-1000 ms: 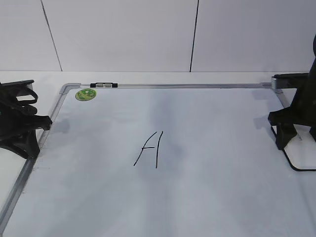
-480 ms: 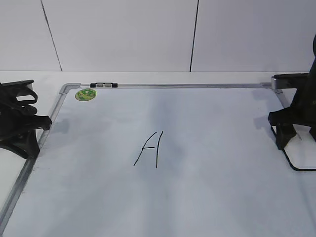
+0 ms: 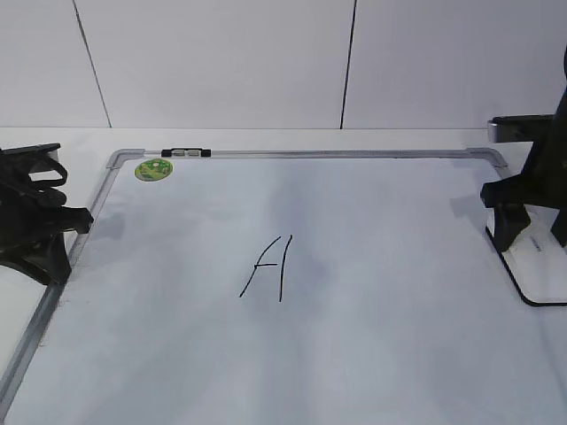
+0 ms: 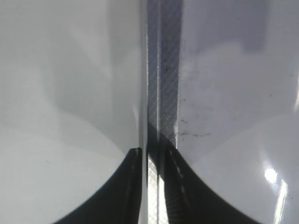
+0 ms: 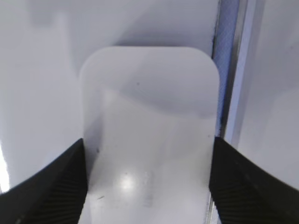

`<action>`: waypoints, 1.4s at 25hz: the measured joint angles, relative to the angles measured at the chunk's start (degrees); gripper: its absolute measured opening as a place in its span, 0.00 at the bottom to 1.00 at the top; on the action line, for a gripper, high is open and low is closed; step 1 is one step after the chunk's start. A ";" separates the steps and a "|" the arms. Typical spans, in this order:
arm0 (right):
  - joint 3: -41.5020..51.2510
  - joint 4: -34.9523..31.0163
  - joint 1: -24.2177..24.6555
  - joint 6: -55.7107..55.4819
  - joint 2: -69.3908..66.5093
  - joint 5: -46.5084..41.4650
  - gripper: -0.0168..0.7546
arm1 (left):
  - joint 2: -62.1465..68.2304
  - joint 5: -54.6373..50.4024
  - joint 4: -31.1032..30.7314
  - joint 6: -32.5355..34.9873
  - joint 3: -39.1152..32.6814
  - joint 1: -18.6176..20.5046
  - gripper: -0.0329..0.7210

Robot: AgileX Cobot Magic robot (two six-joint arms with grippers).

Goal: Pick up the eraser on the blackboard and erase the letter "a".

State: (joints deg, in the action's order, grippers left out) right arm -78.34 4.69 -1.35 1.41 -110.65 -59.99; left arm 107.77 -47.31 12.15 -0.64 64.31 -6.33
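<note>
The eraser (image 3: 540,261), white with a black underside, lies on the whiteboard (image 3: 399,336) at its right edge. My right gripper (image 3: 511,251) stands over it. In the right wrist view the jaws (image 5: 148,140) are open, one on each side of the eraser (image 5: 149,102), without a clear grip. My left gripper (image 3: 80,221) rests at the board's left frame. Its jaws (image 4: 149,151) are nearly together and empty over the silver frame (image 4: 161,70). No small cursive "a" shows anywhere. Only a large angular capital "A" (image 3: 270,266) is in the middle of the board.
A round green magnet (image 3: 154,169) sits at the board's far left corner, with a black and silver clip (image 3: 186,152) on the top frame beside it. The board's right frame (image 5: 233,70) runs just beside the eraser. A white wall stands behind the table.
My right arm has moved up, so more of the eraser's white top shows. The eraser and the left arm have not moved.
</note>
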 joint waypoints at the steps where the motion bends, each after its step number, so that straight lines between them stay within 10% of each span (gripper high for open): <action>1: -0.74 0.00 0.00 0.10 -0.16 -0.61 0.77 | 0.00 0.00 0.00 0.00 0.00 0.00 0.21; 12: -10.86 -1.21 0.00 0.19 -0.29 -9.06 0.77 | 0.00 0.00 -0.20 0.00 0.00 0.00 0.27; 21: -11.54 -1.68 0.00 0.19 3.06 -9.85 0.77 | 0.00 -0.73 -0.74 0.64 0.10 0.00 0.67; 35: -11.54 -4.69 0.00 1.59 9.85 -10.15 0.77 | -11.08 -4.10 -3.74 2.41 9.87 0.00 0.70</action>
State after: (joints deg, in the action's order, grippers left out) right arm -89.89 0.00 -1.35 2.99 -100.81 -70.13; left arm 96.69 -51.41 8.41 1.78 74.18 -6.33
